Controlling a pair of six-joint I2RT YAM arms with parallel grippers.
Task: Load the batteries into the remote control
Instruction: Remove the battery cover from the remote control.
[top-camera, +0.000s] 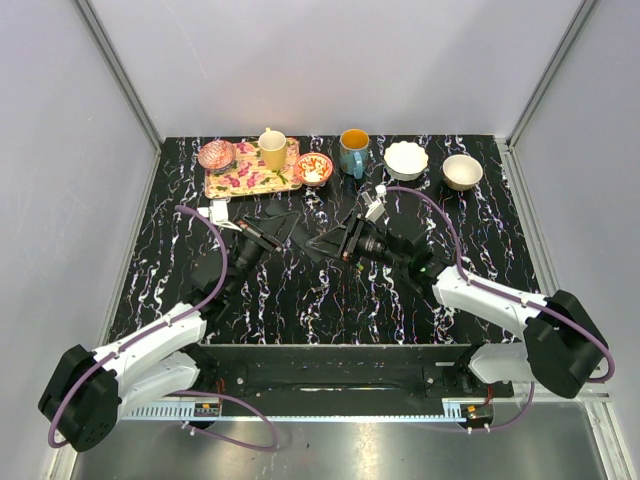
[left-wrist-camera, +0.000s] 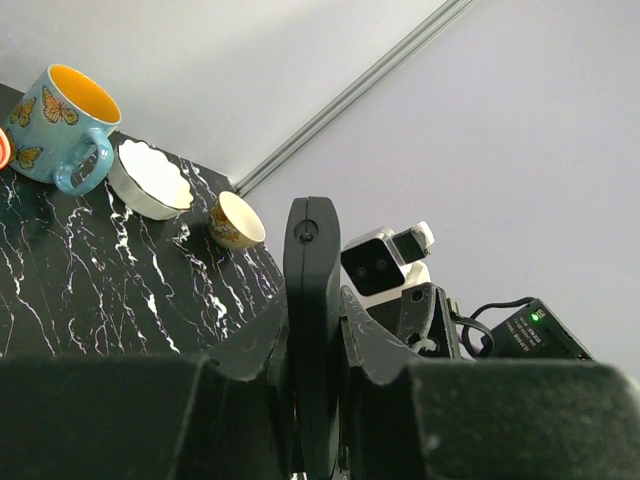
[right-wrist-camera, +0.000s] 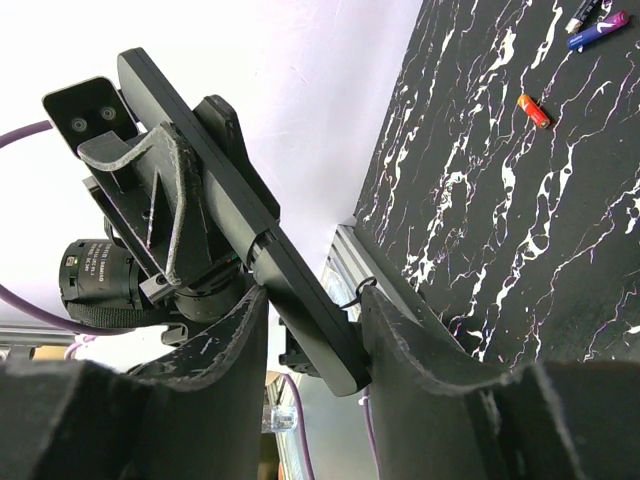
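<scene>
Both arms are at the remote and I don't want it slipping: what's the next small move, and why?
Probably close the right tool onto the remote control. Its fingers straddle the remote's free end with slim gaps showing on both sides, while the left tool is clamped on the other end.

- The tray (top-camera: 240, 182) sits at the back left of the table (top-camera: 300, 310), with a cup (top-camera: 272, 148) on it.
- The mug (top-camera: 353, 152) is right of the tray.
- The remote control (right-wrist-camera: 235, 215) is between the fingers of the right gripper (right-wrist-camera: 315, 305).
</scene>
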